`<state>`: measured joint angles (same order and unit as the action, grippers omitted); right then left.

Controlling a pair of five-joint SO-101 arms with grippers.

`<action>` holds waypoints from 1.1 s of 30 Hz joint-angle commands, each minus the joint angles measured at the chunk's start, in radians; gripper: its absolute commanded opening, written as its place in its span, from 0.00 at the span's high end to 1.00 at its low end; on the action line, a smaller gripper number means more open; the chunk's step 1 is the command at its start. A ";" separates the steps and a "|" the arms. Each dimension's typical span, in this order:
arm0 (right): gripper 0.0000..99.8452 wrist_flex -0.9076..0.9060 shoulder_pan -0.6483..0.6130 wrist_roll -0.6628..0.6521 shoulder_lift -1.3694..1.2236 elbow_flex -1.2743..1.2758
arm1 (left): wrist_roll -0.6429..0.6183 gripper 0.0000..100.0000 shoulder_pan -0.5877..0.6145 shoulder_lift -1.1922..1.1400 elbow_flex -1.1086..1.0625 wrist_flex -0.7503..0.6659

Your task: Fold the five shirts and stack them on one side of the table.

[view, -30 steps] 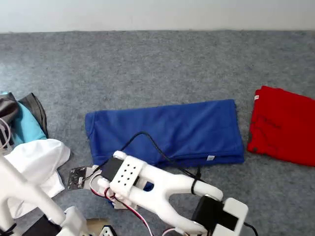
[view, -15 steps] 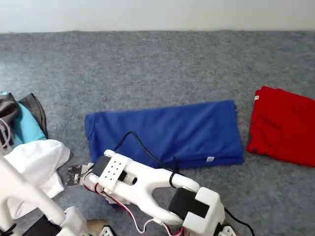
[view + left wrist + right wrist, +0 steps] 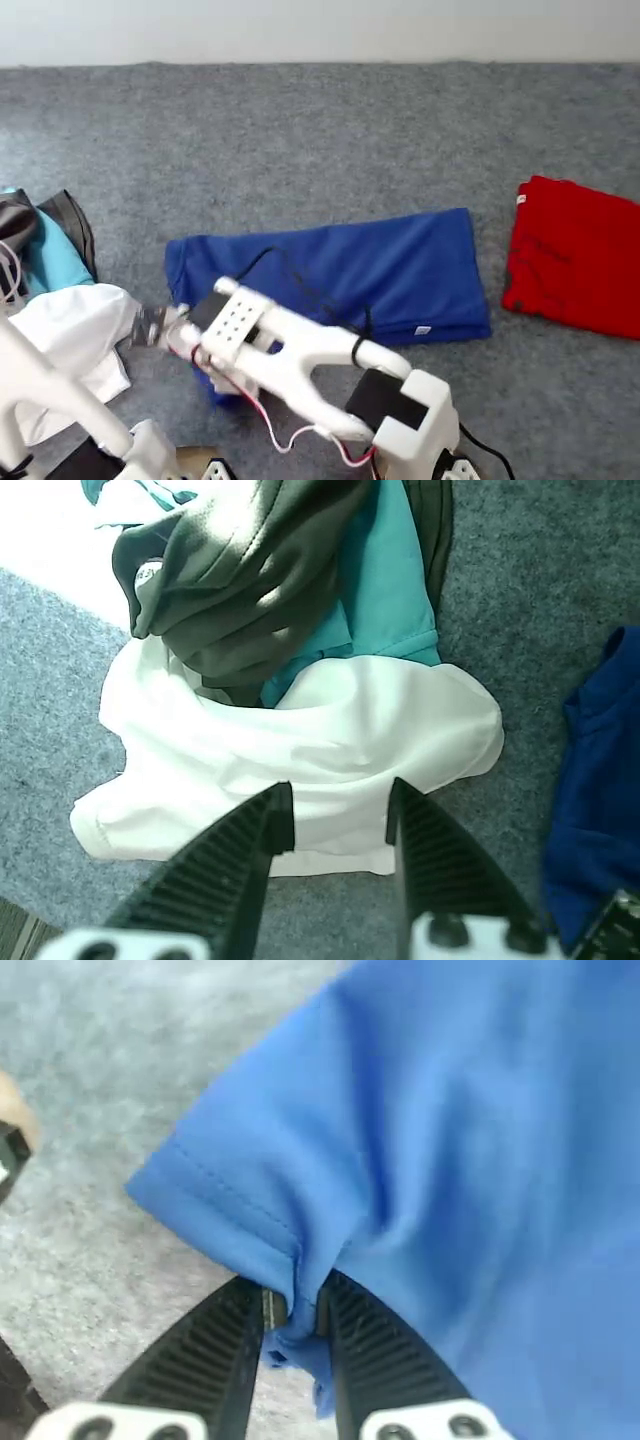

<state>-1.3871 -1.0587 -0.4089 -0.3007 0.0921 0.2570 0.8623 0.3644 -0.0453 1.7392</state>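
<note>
While the left gripper (image 3: 340,802) gapes over a white shirt (image 3: 300,730), the right gripper (image 3: 292,1298) pinches the blue shirt (image 3: 450,1140).

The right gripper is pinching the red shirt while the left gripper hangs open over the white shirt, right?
No: the right gripper pinches the blue shirt, not the red shirt; the right wrist view shows it. The left gripper hangs open over the white shirt.

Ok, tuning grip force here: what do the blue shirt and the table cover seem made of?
The blue shirt looks like thin, matte knit cloth, maybe cotton: stitched hem, soft bunching where the right gripper pinches it. The table cover looks like grey short-pile carpet or felt: fuzzy, speckled surface.
</note>
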 commanded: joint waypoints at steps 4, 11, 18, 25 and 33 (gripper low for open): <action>0.99 -0.035 0.097 -0.002 0.064 -0.187 | 0.002 0.84 0.000 0.023 0.002 0.012; 0.99 -0.031 0.151 -0.003 -0.007 -0.304 | 0.002 0.84 0.000 0.023 0.002 0.012; 0.77 -0.113 0.211 -0.002 -0.159 -0.480 | 0.002 0.84 0.000 0.023 0.002 0.012; 0.73 -0.160 0.269 0.002 -0.318 -0.644 | 0.000 0.84 0.000 0.023 0.002 0.012; 0.78 -0.202 0.325 0.003 -0.401 -0.815 | 0.000 0.84 0.000 0.029 0.002 0.014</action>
<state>-1.5558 -0.7503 -0.4089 -0.7089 -0.6460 0.2570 0.8623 0.3644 -0.0453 1.7392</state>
